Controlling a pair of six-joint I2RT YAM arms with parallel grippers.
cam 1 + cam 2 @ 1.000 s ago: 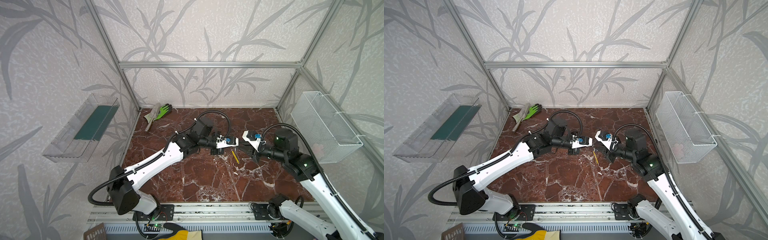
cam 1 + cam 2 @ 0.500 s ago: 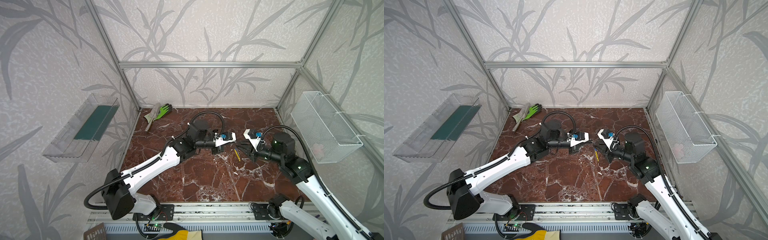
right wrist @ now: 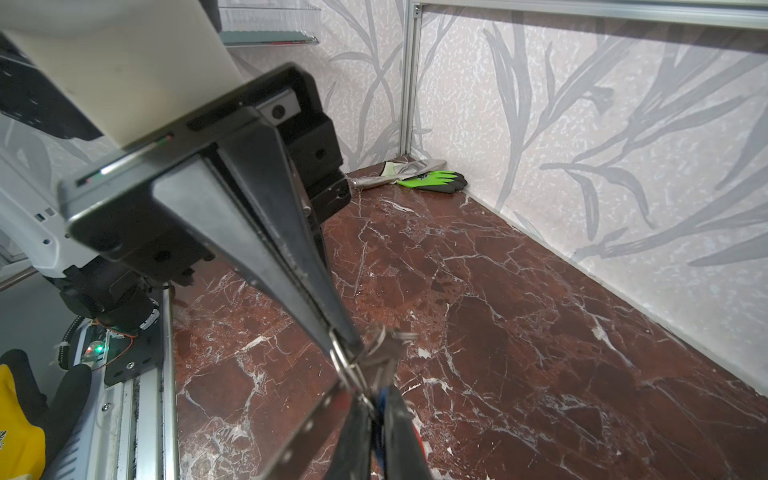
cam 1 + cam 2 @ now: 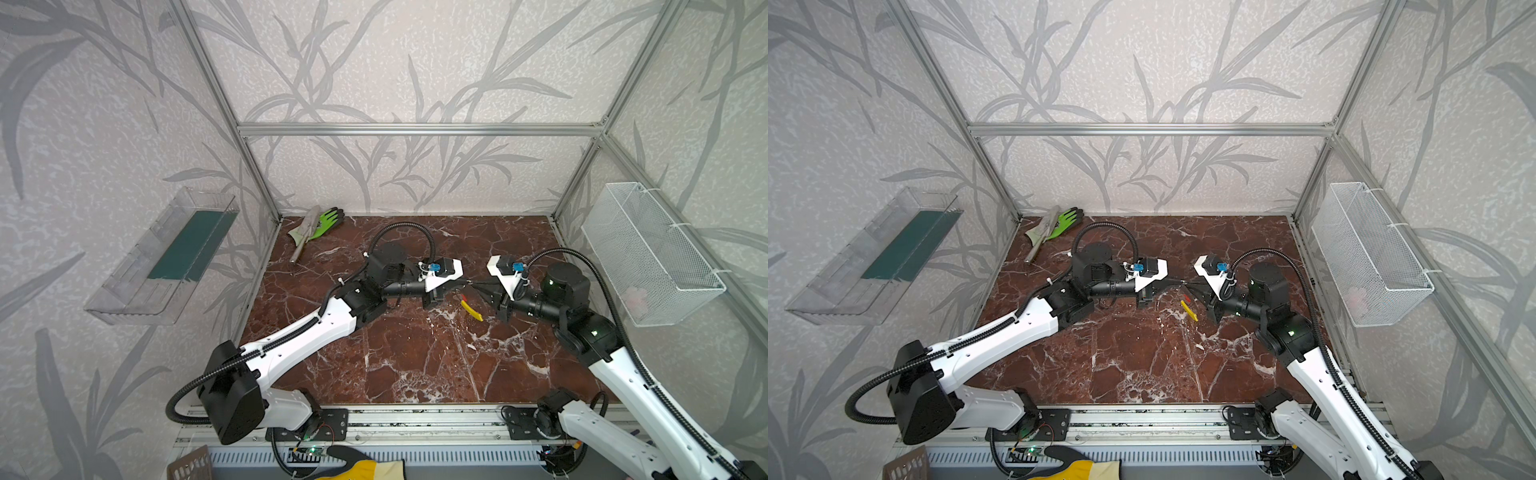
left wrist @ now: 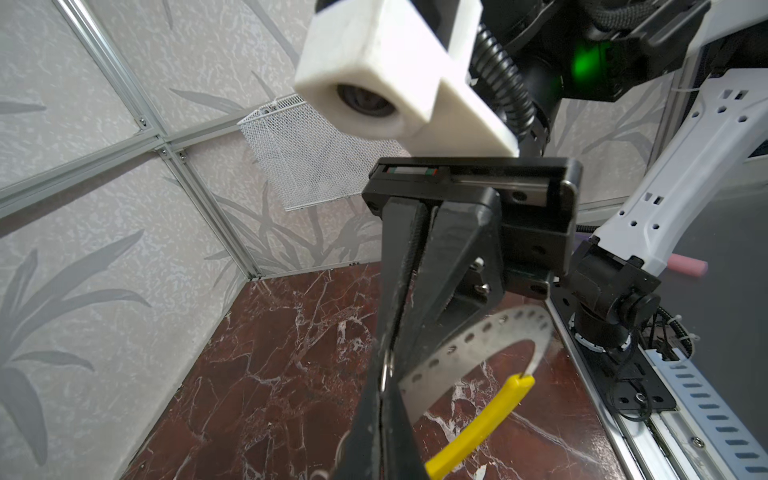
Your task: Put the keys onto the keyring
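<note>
Near-middle desk (image 4: pixel 415 365) is bare between the two arms, free to pass. Mid-desk is blocked: left gripper (image 4: pixel 465 283) and right gripper (image 4: pixel 477 284) are tip to tip, with the keyring (image 4: pixel 471 311) hanging below them. The far strip behind is open, except the glove (image 4: pixel 328 219) and trowel (image 4: pixel 304 232) in the far-left corner. The wire basket (image 4: pixel 648 249) juts from the right wall, the clear shelf (image 4: pixel 166 257) from the left wall.

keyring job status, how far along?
Done: the red key hangs beside the keyring under the grippers, apparently already threaded, though I can't confirm. In hand: the left gripper is shut on the keyring near its end, and the right gripper pinches the blue key right against it. Left: thread the blue key on, then release.
</note>
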